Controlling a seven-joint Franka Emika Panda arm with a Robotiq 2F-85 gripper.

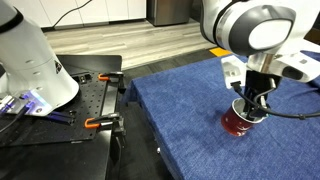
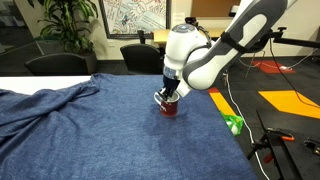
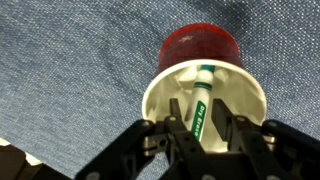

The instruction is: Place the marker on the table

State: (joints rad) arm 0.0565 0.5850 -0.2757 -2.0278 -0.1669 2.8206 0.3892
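Wrist view has the gripper [image 3: 200, 118] half-open, straddling the marker [image 3: 204, 85] inside the cup [image 3: 157, 97], holding nothing, so I'd pinch centered and lift straight up.

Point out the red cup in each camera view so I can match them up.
In an exterior view: the cup is at lower right, on the table, under the gripper.
In an exterior view: the cup is near centre, under the gripper.
Wrist view: the cup is at centre, with the marker inside.
Shared landmark: the gripper over the cup.
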